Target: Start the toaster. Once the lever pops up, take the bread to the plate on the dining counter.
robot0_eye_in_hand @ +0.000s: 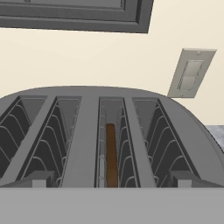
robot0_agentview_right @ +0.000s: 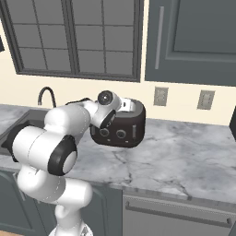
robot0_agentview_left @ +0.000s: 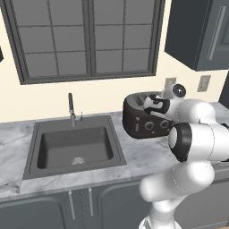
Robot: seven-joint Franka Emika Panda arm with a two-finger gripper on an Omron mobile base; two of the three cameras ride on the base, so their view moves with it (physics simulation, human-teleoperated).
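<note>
My claw [robot0_agentview_left: 154,106] hung just above the front edge of the toaster [robot0_agentview_left: 145,120], which sat on the marble table [robot0_agentview_right: 184,161] to the right of the sink [robot0_agentview_left: 74,145]. How far my fingers were parted I could not tell; the arm hid them in both base views and the tips did not rise clearly in the hand view. I saw nothing held between them.

The bread [robot0_eye_in_hand: 111,153] stood on edge deep in the third slot from the left, seen from above as a thin brown strip between the wire guides.

The risks, as I judged them: I could not pick out the lever from here, so I might have pushed on the casing or a knob [robot0_agentview_right: 120,134] instead and shoved the whole toaster back across the smooth stone. A grab for the slice could also have snagged a finger on the curved wires, since the slot was narrow and the slice sat low.

The toaster's shell was dark, rounded and glossy, with four long slots lined by pale bent wire. The table was grey-veined and polished, the sink a matte dark basin.
</note>
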